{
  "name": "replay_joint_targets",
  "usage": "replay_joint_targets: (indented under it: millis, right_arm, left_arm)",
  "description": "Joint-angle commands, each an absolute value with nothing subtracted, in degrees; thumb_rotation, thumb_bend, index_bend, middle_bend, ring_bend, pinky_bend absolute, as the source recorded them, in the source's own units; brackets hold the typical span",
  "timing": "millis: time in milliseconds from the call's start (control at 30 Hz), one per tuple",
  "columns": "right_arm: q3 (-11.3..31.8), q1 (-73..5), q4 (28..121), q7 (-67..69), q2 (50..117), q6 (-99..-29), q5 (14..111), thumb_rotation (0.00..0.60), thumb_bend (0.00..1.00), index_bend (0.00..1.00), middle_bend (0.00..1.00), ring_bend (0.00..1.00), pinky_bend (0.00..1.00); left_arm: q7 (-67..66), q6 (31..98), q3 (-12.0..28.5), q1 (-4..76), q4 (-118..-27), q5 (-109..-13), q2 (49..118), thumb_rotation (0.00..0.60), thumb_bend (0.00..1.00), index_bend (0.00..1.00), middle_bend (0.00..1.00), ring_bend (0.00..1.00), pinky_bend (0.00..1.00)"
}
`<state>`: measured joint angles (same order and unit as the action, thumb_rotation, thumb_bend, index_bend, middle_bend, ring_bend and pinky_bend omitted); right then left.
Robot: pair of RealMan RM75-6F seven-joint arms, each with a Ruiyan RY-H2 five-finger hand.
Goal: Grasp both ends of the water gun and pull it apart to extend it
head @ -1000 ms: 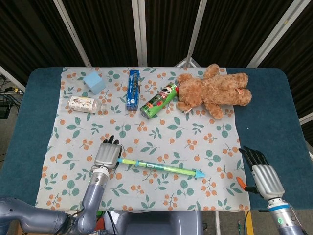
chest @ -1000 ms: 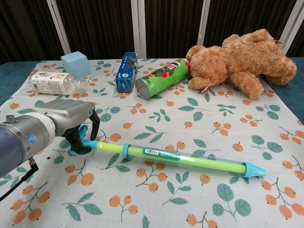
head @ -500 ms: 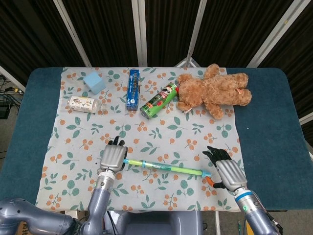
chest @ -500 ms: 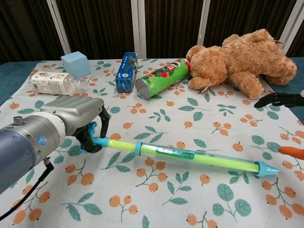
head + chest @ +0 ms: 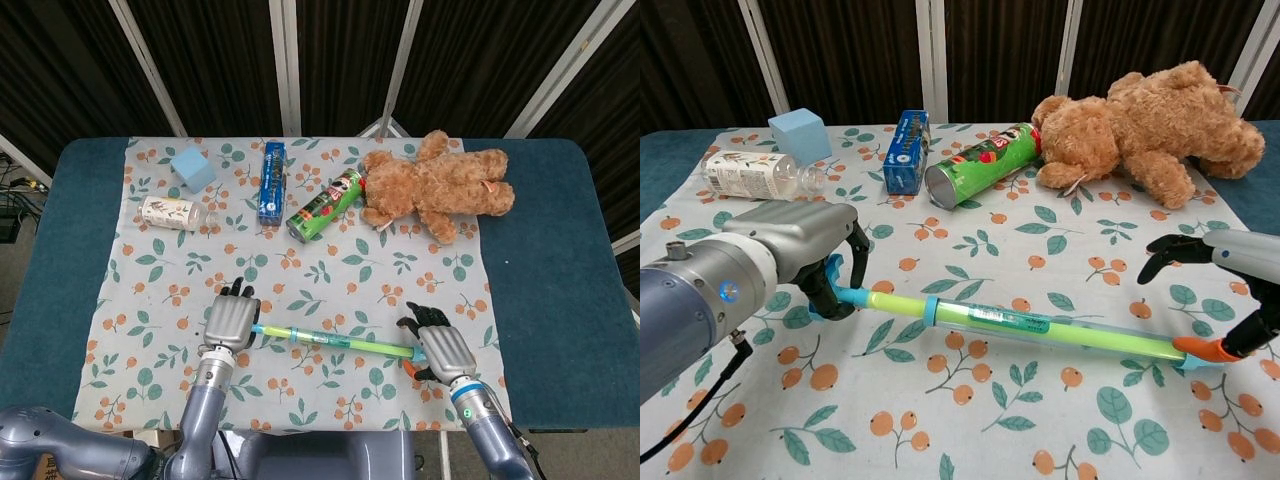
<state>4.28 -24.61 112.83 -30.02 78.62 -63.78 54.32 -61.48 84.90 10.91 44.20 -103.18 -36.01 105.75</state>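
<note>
The water gun (image 5: 330, 340) (image 5: 1010, 322), a green and clear tube with blue ends, lies slanted across the front of the floral cloth. My left hand (image 5: 230, 322) (image 5: 800, 255) grips its left blue end, fingers curled around the handle. At the tube's right end sits my right hand (image 5: 437, 347) (image 5: 1225, 270). Its dark fingers are spread above the tube, and its orange thumb tip touches the blue nozzle from the front. The nozzle is partly hidden behind that thumb.
Along the back of the cloth (image 5: 300, 270) lie a teddy bear (image 5: 435, 185) (image 5: 1150, 135), a green chip can (image 5: 325, 205) (image 5: 975, 165), a blue box (image 5: 272, 180), a light blue cube (image 5: 192, 168) and a plastic bottle (image 5: 172, 213).
My right hand has come in from the table's front right corner to the gun's right end. The left hand has shifted the gun slightly right and raised its left end.
</note>
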Motion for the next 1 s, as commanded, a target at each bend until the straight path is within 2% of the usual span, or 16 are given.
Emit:
replay_joint_targets:
  millis: [33,1000]
  right_arm:
    - [3.7,-24.9,111.68,-30.77,79.29,-64.31,52.18,0.6,0.39,0.25,0.0,0.0,0.0]
    - [2.31,-28.22,109.19,-33.63,83.85,-65.23,46.25,0.6,0.39,0.25,0.0,0.0,0.0]
  left_arm:
    - [-61.64,84.95,10.98,44.13,-103.56,-35.96,105.57,0.6,0.46,0.68,0.22,0.08,0.22]
    - [-61.71,84.91,10.5,43.61,-104.0,-36.71,105.95,0.6,0.46,0.68,0.22,0.08,0.22]
